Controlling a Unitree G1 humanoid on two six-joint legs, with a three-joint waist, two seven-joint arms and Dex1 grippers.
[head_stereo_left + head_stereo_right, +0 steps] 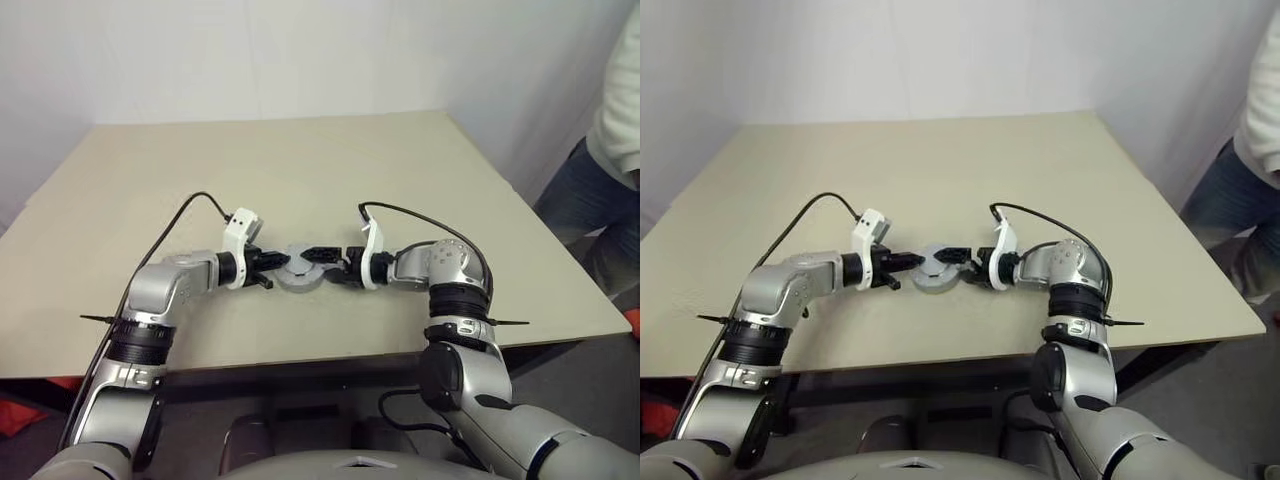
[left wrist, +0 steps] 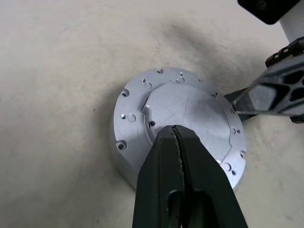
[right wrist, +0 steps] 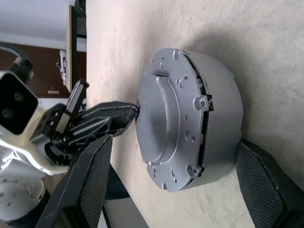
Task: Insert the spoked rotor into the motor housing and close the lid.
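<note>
We are resting our left gripper (image 2: 176, 130), its two black fingers pressed together with nothing between them, tip-down on the plain grey round lid (image 2: 190, 118). That lid is sitting on the shallow silver-grey round metal motor housing (image 3: 216, 118), which is standing on the beige table (image 1: 330, 170) near its front edge, between our two arms. A thin gap is showing between lid and housing along one side. We are spreading our right gripper (image 3: 183, 178) wide, its textured black fingers (image 3: 95, 175) straddling the housing on either side; whether they are touching its wall we cannot tell. A person in a white top (image 1: 620, 100) is standing beside the table's right edge.
</note>
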